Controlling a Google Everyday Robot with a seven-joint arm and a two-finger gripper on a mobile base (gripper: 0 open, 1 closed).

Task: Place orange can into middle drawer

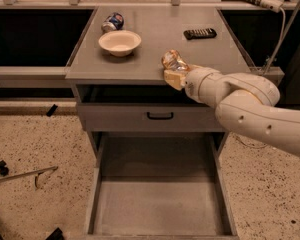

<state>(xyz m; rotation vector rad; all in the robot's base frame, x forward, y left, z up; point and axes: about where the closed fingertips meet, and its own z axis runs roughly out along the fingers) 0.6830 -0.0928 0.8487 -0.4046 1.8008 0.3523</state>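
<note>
The orange can, dented and gold-orange, is at the front edge of the grey cabinet top, right of centre. My gripper reaches in from the right on its white arm and is shut on the can; one cream finger shows just below it and the other is hidden behind it. The middle drawer is pulled wide open below, its flat grey floor bare. The can is above and behind the drawer, over the cabinet top.
A cream bowl and a blue-and-white can sit at the back left of the top. A black remote lies at the back right. A shallower closed drawer front with a black handle is above the open drawer.
</note>
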